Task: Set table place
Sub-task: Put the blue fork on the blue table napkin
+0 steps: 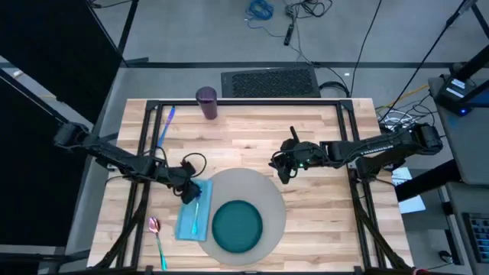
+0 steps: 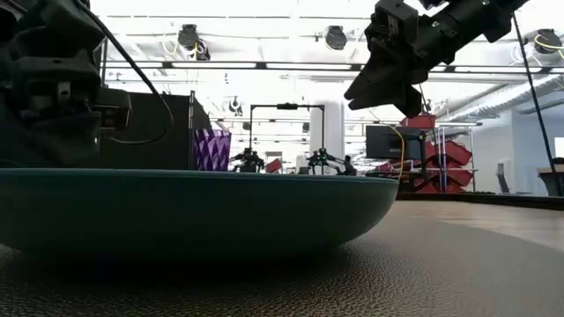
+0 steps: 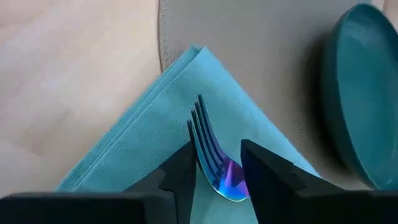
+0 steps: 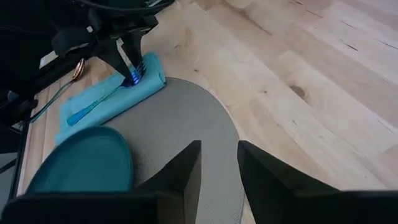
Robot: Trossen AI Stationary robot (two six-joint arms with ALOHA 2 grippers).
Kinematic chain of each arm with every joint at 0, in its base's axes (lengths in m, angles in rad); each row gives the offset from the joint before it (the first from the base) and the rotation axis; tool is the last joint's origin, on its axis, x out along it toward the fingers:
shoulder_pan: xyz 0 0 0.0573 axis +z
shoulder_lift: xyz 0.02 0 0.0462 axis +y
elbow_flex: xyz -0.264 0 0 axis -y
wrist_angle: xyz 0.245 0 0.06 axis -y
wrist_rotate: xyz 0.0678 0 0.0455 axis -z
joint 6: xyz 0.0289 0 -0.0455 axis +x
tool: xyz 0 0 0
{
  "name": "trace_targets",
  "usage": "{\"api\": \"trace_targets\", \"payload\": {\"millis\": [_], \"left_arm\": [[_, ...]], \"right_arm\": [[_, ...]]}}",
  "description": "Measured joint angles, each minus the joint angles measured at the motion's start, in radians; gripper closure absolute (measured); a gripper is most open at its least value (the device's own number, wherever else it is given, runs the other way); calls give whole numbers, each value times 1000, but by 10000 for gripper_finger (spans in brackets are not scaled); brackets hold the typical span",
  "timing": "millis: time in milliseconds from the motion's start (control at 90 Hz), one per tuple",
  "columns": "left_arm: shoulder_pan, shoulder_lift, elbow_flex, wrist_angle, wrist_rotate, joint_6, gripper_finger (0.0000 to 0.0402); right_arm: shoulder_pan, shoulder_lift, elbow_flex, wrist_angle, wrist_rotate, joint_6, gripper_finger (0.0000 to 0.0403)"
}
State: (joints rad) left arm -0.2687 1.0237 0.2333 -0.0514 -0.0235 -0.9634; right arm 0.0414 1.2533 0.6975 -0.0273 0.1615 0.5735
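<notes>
Left wrist view, fork [image 3: 214, 155] tines forward, lengthwise on napkin [image 3: 155, 155]

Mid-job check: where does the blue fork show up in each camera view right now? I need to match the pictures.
High view: fork lies on the light blue napkin, left of the teal plate, under the left gripper.
Low view: not visible; the plate's wall fills the foreground.
Left wrist view: fork between the gripper's fingers, on the napkin.
Right wrist view: fork on the napkin, left gripper at its head.
Shared landmark: the teal plate.
</notes>
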Motion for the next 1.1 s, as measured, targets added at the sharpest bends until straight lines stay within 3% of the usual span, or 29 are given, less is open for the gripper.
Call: {"api": "trace_targets", "payload": {"millis": [244,1100], "left_arm": [[0,0,0,-70,14,-52,292],[0,-17,0,-66,78,-49,292]], "right_arm": [[0,0,0,0,0,1,307],[0,0,0,0,-4,2,307]]}}
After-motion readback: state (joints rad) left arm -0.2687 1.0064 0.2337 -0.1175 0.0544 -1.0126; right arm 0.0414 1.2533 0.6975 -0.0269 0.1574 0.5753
